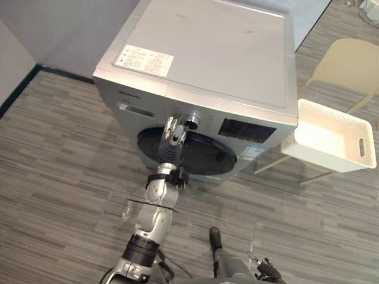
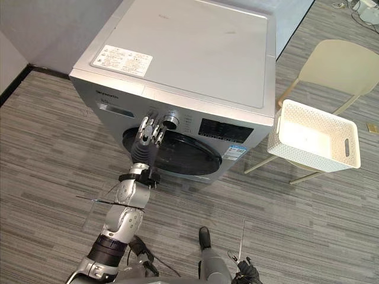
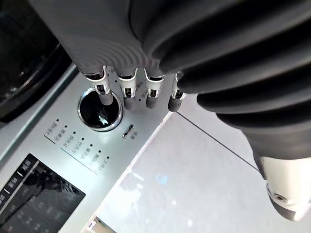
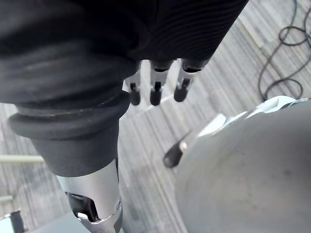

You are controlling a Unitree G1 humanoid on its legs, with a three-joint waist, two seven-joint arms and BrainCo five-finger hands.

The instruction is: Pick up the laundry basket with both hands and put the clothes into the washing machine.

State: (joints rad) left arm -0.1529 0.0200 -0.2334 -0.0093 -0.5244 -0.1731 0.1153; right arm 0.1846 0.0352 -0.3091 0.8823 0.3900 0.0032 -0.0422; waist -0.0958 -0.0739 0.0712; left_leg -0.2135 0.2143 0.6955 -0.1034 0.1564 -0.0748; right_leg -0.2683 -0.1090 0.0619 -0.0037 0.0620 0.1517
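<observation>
A floor [image 1: 59, 177] of grey wood-look planks runs under everything, with a plain grey wall behind the washing machine [image 1: 207, 53].

The robot's left arm stretches out almost straight towards the machine's front. Its silver forearm and dark ribbed wrist cover cross the lower edge of the door. We see the left hand [image 1: 172, 139] held flat against the machine's control strip, with its fingers straight, side by side, pointing up the front, and grasping nothing. In the left wrist view one dark fingertip lies over the round chrome-rimmed dial [image 3: 99, 115]. We cannot tell whether it presses on it.

The right hand [image 4: 155, 90] hangs low in front of the machine, well back from it. Its fingers are loose and straight towards the floor, and it holds nothing.

The machine is a boxy silver front-loader with a smooth flat metal top. It has a glossy black round door [image 1: 204, 157] and a dark rectangular display [image 1: 246, 129] to the right of the dial. A white printed label [image 1: 144, 60] sits on its top near the front left corner.

The laundry basket [image 1: 320, 158] stands just beside the machine's front right corner. It is a white rectangular plastic tub with perforated walls and a slot handle in its far end wall. It is upright with its mouth upward and its pale inner floor in view. Its long axis runs sideways away from the machine, roughly in line with the machine's front. It rests on a pale cream chair [image 1: 349, 62], whose curved back rises behind it.
</observation>
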